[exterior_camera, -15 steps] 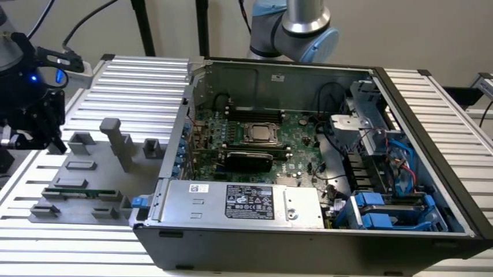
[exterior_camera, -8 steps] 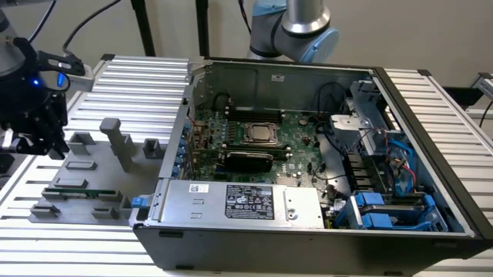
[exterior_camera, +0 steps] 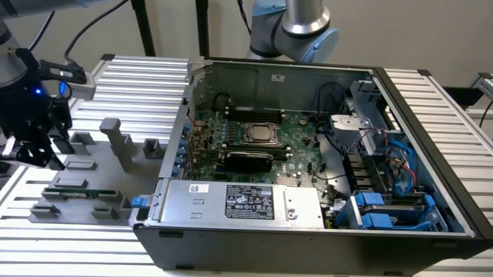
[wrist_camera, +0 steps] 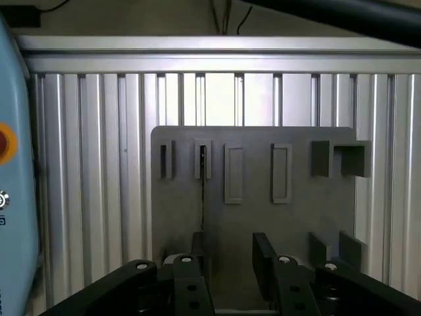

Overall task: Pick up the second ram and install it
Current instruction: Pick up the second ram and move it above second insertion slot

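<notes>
The second ram (exterior_camera: 77, 192), a thin green stick, stands on edge between grey holder blocks on the grey fixture plate (exterior_camera: 115, 173) at the exterior view's left. In the wrist view the ram (wrist_camera: 202, 191) appears edge-on as a thin dark line running out of a slotted block. My gripper (exterior_camera: 34, 151) hangs above the plate's far left side, a little away from the ram. Its black fingers (wrist_camera: 264, 266) are open with nothing between them, and the gripper (wrist_camera: 230, 276) sits slightly to one side of the ram's line.
An open computer case (exterior_camera: 324, 231) fills the middle and right, with the green motherboard (exterior_camera: 297, 130), its CPU socket and long black slots (exterior_camera: 250, 151) inside. A tall grey post (exterior_camera: 117, 144) and several holder blocks stand on the plate. Ribbed aluminium table (exterior_camera: 146, 75) lies around.
</notes>
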You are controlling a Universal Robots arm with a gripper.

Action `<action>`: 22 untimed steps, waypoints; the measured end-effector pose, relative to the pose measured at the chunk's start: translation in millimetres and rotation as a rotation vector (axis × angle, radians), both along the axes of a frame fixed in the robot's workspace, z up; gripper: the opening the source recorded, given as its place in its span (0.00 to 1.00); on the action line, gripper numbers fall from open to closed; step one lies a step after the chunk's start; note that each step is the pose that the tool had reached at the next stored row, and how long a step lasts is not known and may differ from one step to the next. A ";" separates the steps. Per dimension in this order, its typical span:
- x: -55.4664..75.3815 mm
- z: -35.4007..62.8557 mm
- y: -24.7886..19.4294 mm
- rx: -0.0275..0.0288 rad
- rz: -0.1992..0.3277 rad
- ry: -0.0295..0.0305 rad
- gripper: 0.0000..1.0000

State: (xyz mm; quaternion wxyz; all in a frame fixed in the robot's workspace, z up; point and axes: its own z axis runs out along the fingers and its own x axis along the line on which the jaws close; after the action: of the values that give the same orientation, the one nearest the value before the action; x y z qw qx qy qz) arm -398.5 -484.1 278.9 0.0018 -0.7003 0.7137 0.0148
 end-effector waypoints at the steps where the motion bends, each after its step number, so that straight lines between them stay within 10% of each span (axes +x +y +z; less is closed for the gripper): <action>1: 0.1 -1.5 -1.0 -0.0001 0.000 -0.0010 0.42; 22: 5.9 -35.2 -6.5 0.0001 0.000 -0.0254 0.42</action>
State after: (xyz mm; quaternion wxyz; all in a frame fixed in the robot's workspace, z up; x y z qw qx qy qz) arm -392.6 -490.6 243.7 0.0109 -0.7004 0.7136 0.0060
